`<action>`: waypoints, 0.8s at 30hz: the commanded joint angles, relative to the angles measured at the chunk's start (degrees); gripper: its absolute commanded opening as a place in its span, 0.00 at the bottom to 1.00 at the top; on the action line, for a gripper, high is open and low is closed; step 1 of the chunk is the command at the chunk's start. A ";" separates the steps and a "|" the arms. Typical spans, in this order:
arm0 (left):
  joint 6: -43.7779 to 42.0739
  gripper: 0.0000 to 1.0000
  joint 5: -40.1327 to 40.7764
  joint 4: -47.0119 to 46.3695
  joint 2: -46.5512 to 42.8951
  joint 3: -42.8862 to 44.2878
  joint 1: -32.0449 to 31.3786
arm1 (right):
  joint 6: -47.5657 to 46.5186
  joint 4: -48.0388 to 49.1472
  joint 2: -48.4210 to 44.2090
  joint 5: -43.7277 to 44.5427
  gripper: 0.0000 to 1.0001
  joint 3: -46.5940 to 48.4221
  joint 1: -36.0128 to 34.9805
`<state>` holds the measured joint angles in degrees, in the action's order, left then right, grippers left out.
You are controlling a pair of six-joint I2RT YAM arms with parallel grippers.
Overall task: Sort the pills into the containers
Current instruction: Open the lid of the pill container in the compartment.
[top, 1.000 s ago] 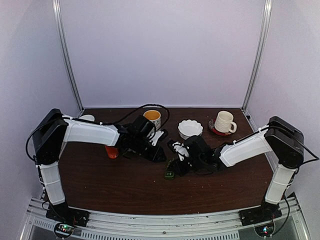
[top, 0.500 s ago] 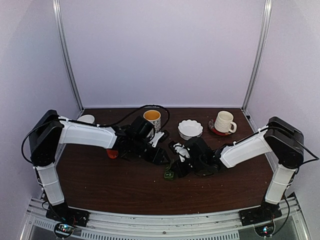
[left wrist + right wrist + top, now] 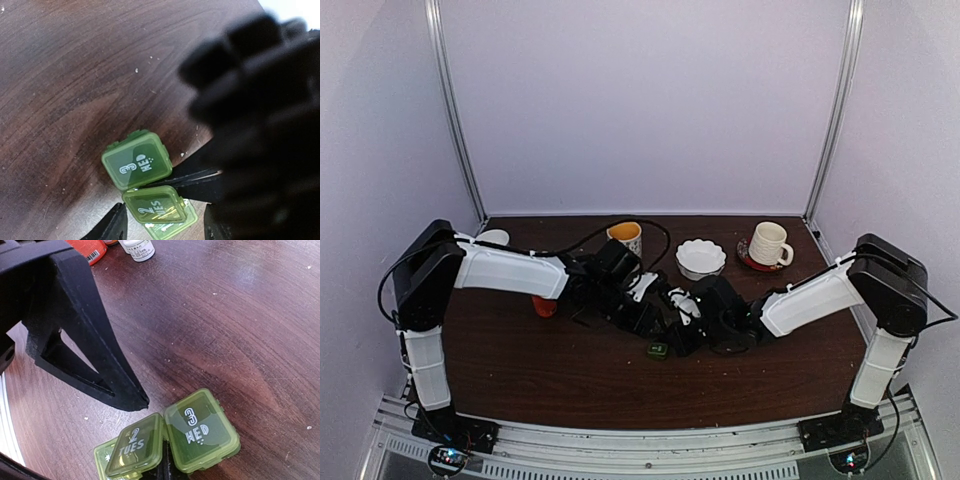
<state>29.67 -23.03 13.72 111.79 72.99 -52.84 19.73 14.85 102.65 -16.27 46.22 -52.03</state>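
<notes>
Overhead and wrist views of both arms meeting over the middle of the dark wooden worktop (image 3: 570, 390). The pill box (image 3: 200, 432), translucent green, lies flat near the worktop's centre, just at 6 o'clock of the two wrists in the overhead view. Its lid marked "3 WED" lies closed and level. The neighbouring lid marked "2 TUES" sits tilted over a paler green part beneath it and appears ajar. What the compartments hold cannot be seen. Left gripper (image 3: 165, 227): jaws apart, one finger on each side of the "2 TUES" end of the box, neither visibly pressing on it, nothing held. Right gripper (image 3: 165, 469): jaws closed together, the thin tips meeting the box's edge at the seam between the two lids; whether they pinch any part of it cannot be told. Around the box in the overhead view: a yellow-lined mug (image 3: 625, 236) between 11 and 12 o'clock, a white bowl (image 3: 701, 258) at 1 o'clock and a white mug (image 3: 767, 243) on a red saucer (image 3: 748, 262) between 1 and 2 o'clock, all near the far edge. An orange bottle (image 3: 544, 305) stands at about 10 o'clock, partly under the left arm. The right wrist view shows a small white bottle (image 3: 139, 247) just beside the orange one.
</notes>
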 commanded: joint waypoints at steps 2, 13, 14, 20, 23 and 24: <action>-1.43 0.50 5.47 4.34 1.65 3.48 -0.86 | 0.49 1.20 0.25 -0.55 0.00 -0.47 -0.18; -1.22 0.23 13.12 6.52 -1.46 1.77 -0.54 | 0.14 0.61 0.52 -0.17 0.00 -0.42 -0.18; -0.93 0.22 12.89 5.66 -2.18 1.11 -0.37 | 0.14 0.54 0.54 -0.10 0.00 -0.36 -0.18; -0.64 0.21 12.86 3.49 -2.63 0.21 0.96 | -0.04 -0.34 1.09 0.43 0.00 -0.10 -0.18; -0.91 0.20 12.61 2.75 -2.17 0.56 1.33 | -0.10 -1.04 1.19 0.81 0.00 0.26 -0.18; -1.00 0.21 12.62 2.67 -2.06 0.77 1.41 | -0.12 -1.56 1.20 1.21 0.00 0.48 -0.19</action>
<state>28.88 -12.40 17.69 110.15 74.04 -52.69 19.84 16.38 102.65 -16.67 46.26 -52.03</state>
